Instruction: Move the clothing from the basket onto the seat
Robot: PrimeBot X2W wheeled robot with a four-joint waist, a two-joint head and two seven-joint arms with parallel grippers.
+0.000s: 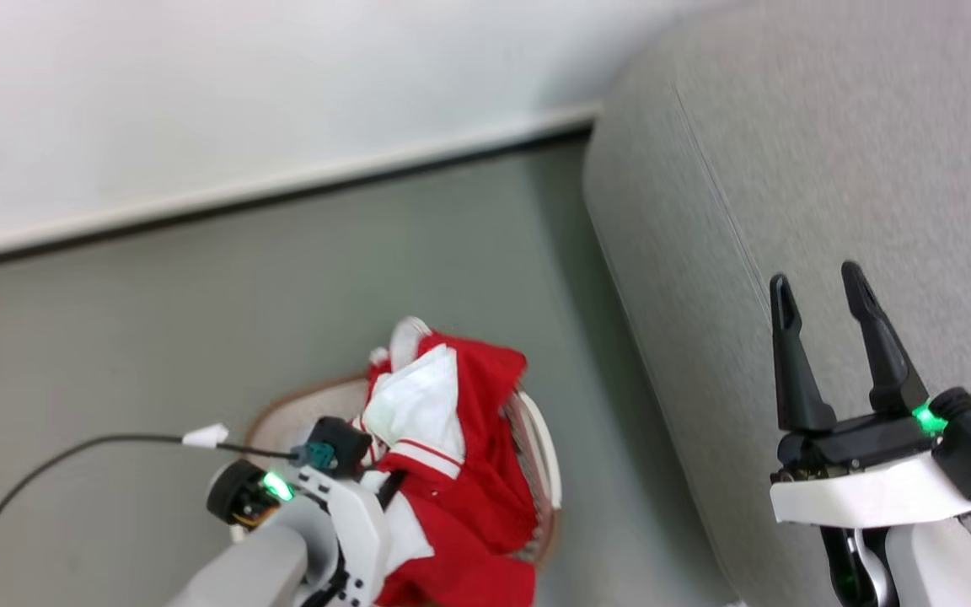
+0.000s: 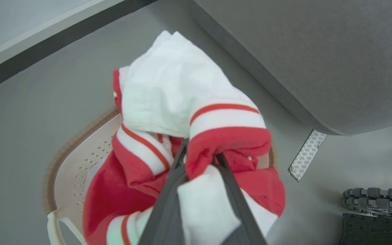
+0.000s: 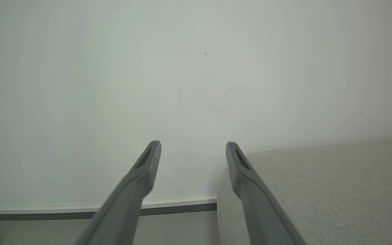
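Note:
The clothing (image 2: 168, 98) is a bundle of red and white striped garments, lifted a little above the basket (image 2: 66, 149), a cream perforated tub with a brown rim. My left gripper (image 2: 200, 157) is shut on a red fold of the bundle, with white cloth bunched between its fingers. In the head view the clothing (image 1: 469, 472) drapes over the basket (image 1: 549, 459) at the bottom centre, beside my left wrist (image 1: 342, 497). The seat (image 1: 789, 169) is a large grey sofa at the right. My right gripper (image 1: 818, 291) hovers over it, open and empty, also seen as the right gripper (image 3: 193, 149).
Grey floor (image 1: 199, 320) lies between the basket and the white wall with its baseboard (image 1: 283, 181). A black cable (image 1: 47, 459) loops at the lower left. A strip of tape (image 2: 306, 154) lies on the floor by the sofa's edge, near the robot's base (image 2: 376, 204).

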